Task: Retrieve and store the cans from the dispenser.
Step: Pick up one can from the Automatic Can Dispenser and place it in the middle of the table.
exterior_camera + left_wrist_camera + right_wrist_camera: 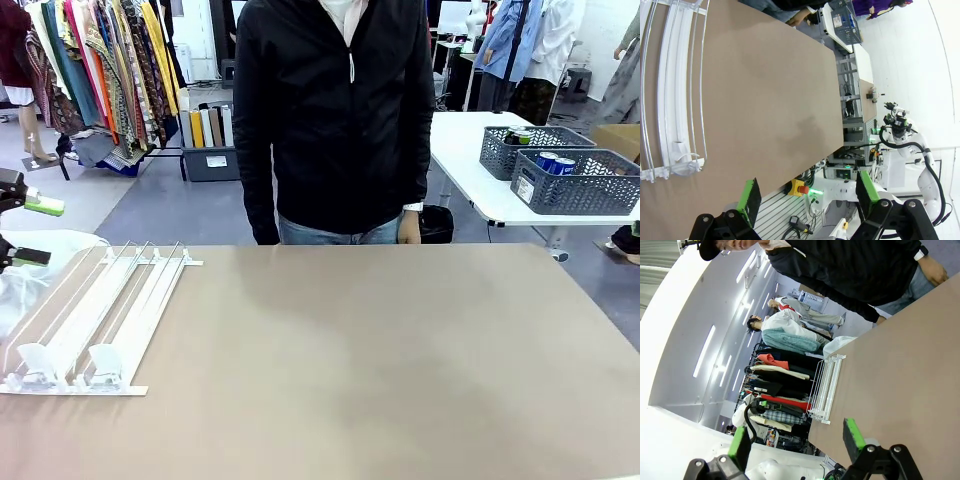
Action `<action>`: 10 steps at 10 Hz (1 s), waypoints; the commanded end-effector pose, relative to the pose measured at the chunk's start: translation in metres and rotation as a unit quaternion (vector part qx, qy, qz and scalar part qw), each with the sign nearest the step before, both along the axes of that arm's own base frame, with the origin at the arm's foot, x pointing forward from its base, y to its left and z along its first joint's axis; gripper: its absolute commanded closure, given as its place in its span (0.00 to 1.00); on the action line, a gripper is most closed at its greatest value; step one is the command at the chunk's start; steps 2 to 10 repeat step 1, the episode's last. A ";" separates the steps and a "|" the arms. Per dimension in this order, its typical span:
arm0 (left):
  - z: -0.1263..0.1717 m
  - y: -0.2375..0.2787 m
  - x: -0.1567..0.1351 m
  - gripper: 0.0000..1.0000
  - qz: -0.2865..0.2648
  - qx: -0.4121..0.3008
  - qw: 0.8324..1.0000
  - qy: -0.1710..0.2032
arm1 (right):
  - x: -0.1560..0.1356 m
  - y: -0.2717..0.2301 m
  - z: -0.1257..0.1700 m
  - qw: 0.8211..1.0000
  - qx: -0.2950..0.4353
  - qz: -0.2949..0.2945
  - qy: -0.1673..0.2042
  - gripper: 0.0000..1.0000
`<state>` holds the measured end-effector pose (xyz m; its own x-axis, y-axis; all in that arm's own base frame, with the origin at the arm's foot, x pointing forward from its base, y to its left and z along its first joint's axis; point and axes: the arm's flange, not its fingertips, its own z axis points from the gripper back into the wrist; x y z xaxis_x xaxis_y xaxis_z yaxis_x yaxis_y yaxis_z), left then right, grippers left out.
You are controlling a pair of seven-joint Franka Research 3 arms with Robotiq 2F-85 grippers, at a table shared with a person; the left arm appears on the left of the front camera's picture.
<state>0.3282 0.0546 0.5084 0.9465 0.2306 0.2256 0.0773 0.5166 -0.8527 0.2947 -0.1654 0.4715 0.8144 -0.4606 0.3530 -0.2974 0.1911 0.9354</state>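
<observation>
The dispenser (90, 310) is a flat white and clear rack of parallel lanes at the table's left; its lanes stand empty. It also lies at the upper left of the left wrist view (675, 85) and mid-frame in the right wrist view (825, 387). My left gripper (25, 232) hangs open just left of the rack's far end, holding nothing. Its green pads (749, 197) stand wide apart. My right gripper (796, 440) is open and empty too, off the table's side. Blue cans (553, 160) with silver tops sit in a dark grey basket (580, 190) on a far white table.
A person in a black jacket stands at the far edge, one hand (408, 228) by the tabletop. The brown table (380, 360) is bare right of the rack. A clear plastic bag (30, 275) lies left of the dispenser. A second grey basket (500, 152) stands behind the first.
</observation>
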 end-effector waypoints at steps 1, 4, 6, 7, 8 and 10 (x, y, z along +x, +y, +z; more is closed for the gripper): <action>0.000 0.000 0.002 0.00 -0.001 -0.009 1.000 -0.004 | 0.001 0.000 0.005 1.000 0.006 -0.002 -0.004 0.00; 0.000 0.000 0.002 0.00 -0.001 -0.009 1.000 -0.004 | 0.001 0.000 0.005 1.000 0.006 -0.002 -0.004 0.00; 0.000 0.000 0.002 0.00 -0.001 -0.009 1.000 -0.004 | 0.001 0.000 0.005 1.000 0.006 -0.002 -0.004 0.00; 0.000 0.000 0.002 0.00 -0.001 -0.009 1.000 -0.004 | 0.001 0.000 0.005 1.000 0.006 -0.002 -0.004 0.00; 0.000 0.000 0.002 0.00 -0.001 -0.009 1.000 -0.004 | 0.001 0.000 0.005 1.000 0.006 -0.002 -0.004 0.00; 0.000 0.000 0.002 0.00 -0.001 -0.009 1.000 -0.004 | 0.001 0.000 0.005 1.000 0.006 -0.002 -0.004 0.00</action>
